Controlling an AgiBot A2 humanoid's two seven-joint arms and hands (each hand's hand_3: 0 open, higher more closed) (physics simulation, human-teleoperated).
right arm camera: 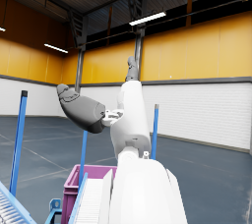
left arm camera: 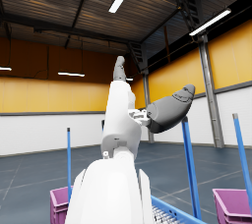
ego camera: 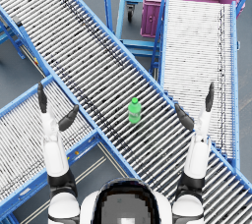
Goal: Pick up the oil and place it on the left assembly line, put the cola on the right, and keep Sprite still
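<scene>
Empty, spread: left robot hand (ego camera: 50,115), right robot hand (ego camera: 201,115); green bottle (ego camera: 134,111) label unreadable.

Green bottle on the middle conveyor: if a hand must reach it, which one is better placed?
Right, narrowly. In the head view the green bottle sits nearer the right hand than the left hand; both are raised, open and empty.
</scene>
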